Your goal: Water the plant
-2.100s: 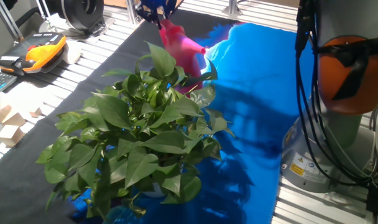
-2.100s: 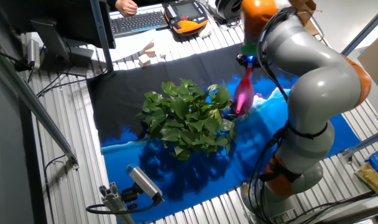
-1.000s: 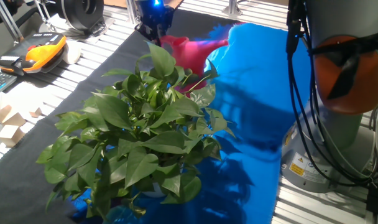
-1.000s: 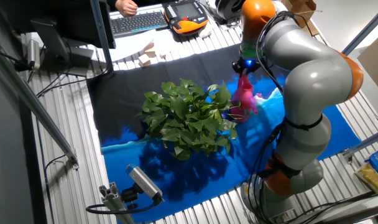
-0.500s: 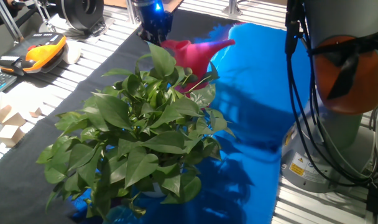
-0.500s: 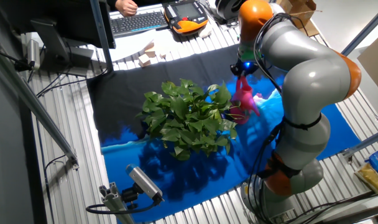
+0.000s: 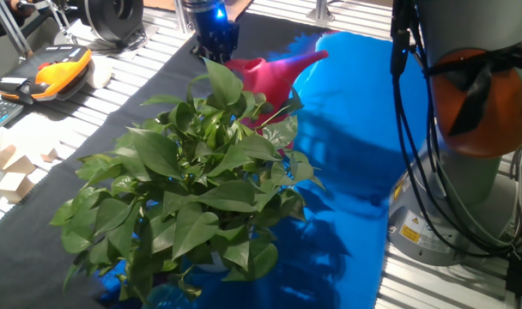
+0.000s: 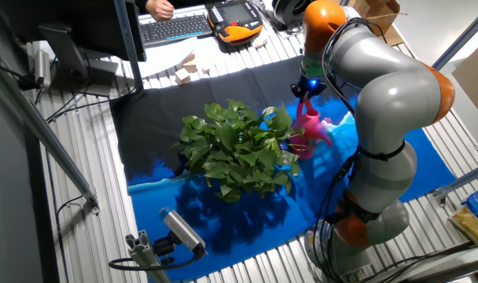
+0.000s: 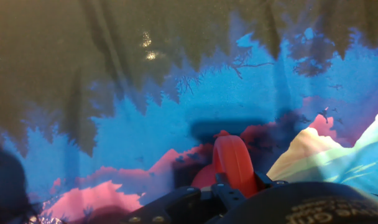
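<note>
The plant (image 7: pixel 192 180) is a wide bush of glossy green leaves in the middle of the cloth, also seen as the plant (image 8: pixel 235 149) in the other fixed view. Just behind it, a pink watering can (image 7: pixel 263 81) sits roughly level and low over the cloth, its spout (image 7: pixel 312 58) pointing away from the leaves. My gripper (image 7: pixel 214 30) holds the can's handle from above. In the hand view the red handle (image 9: pixel 232 163) shows between the fingers (image 9: pixel 176 202) over the blue cloth. The other fixed view has the gripper (image 8: pixel 306 85) above the can (image 8: pixel 308 130), at the plant's edge.
A blue and black printed cloth (image 7: pixel 355 129) covers the table. An orange teach pendant (image 7: pixel 59 69) and small wooden blocks (image 7: pixel 12 172) lie at the left. The robot's base (image 7: pixel 454 206) and cables stand at the right. A keyboard (image 8: pixel 176 27) and a camera on a stand (image 8: pixel 180 232) border the cloth.
The watering can has come down from a steep tilt high beside the plant and turned level, its spout swinging up and away. The gripper sank with it. The plant has not moved.
</note>
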Motion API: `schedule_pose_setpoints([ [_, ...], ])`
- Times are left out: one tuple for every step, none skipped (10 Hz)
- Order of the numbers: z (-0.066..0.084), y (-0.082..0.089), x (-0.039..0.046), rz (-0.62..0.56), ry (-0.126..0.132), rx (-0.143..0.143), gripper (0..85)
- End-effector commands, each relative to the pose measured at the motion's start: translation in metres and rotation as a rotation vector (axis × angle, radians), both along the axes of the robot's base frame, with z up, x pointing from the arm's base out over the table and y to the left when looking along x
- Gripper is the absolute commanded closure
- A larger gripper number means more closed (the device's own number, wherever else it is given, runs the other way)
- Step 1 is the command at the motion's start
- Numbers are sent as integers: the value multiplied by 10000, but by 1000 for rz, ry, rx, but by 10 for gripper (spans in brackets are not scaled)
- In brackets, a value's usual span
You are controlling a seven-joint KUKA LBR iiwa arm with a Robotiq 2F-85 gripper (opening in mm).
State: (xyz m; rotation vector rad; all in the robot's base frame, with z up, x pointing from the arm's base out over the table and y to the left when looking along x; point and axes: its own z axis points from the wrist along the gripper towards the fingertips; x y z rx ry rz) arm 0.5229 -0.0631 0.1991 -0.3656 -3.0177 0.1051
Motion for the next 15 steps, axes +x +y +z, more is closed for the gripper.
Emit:
schedule_pose_setpoints([
  [-2,5,0,-2,0,5,680],
  [-7,14,-2,-2,1,2,680],
  [-13,20,-4,-6,1,2,510],
  [-24,23,-1,-10,1,5,510],
  [-40,29,5,-14,-4,4,340],
  [-55,34,12,-17,-9,3,340],
  [-66,38,19,-20,-15,1,340],
  [-66,38,22,-25,-18,-2,170],
  [-57,35,23,-28,-18,0,170],
  [-54,34,25,-33,-19,0,170],
  [-44,28,27,-31,-14,3,0],
  [-31,27,26,-32,-13,9,0],
  [-24,30,29,-29,-7,13,0],
  [-11,28,31,-29,-4,12,0],
  [19,21,34,-29,-3,12,0],
])
